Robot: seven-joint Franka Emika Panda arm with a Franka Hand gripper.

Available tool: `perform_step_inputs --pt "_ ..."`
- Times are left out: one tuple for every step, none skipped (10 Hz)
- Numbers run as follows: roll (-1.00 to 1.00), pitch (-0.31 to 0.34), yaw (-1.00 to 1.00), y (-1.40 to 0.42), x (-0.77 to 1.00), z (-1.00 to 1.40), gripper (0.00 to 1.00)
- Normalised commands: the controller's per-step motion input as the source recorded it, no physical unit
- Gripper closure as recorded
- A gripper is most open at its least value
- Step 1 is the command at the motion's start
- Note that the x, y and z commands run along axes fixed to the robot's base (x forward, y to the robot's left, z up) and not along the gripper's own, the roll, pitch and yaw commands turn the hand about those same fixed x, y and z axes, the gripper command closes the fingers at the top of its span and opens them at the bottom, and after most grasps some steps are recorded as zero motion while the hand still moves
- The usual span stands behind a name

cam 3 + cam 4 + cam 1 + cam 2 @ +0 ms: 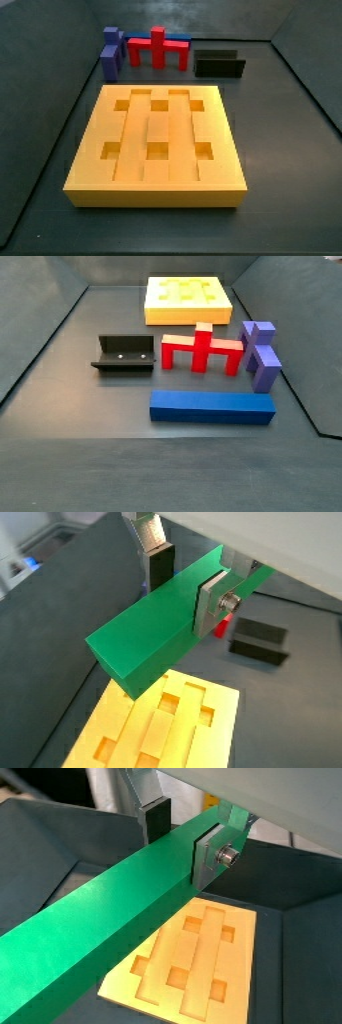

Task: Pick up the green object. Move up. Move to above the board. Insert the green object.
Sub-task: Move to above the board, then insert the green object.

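My gripper (185, 580) is shut on the green object (147, 637), a long green bar, with one finger plate on each of its long faces. It also shows in the wrist view (183, 840), holding the bar (94, 913). The bar hangs level in the air above the board (120, 712), a thick yellow-orange slab with six square holes, also seen in a wrist view (201, 953). The board lies on the floor in both side views (158, 195) (187, 314). Neither side view shows the gripper or the green bar.
A red cross-shaped piece (158, 50) (201, 351), a purple-blue stepped piece (111, 52) (261, 356) and the dark fixture (219, 64) (123, 354) (258, 642) stand beyond one end of the board. A long blue block (211, 406) lies farther out. Dark walls ring the floor.
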Motion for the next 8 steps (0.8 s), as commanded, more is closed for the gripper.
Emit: perform_step_inputs --pt "0.08 0.172 1.0 -0.03 0.07 0.02 1.0" --pt "0.09 0.202 1.0 -0.03 0.07 0.03 1.0" --pt "0.11 0.251 0.94 -0.03 0.08 0.03 1.0" --pt "0.11 0.241 0.77 -0.03 0.08 0.03 1.0" --pt "0.1 0.201 0.43 -0.03 0.09 0.03 1.0" --pt "0.1 0.167 0.26 -0.03 0.08 0.03 1.0" --pt "-0.1 -0.146 0.0 -0.05 -0.03 -0.31 1.0" --pt "-0.16 -0.17 0.0 -0.03 -0.05 -0.4 1.0"
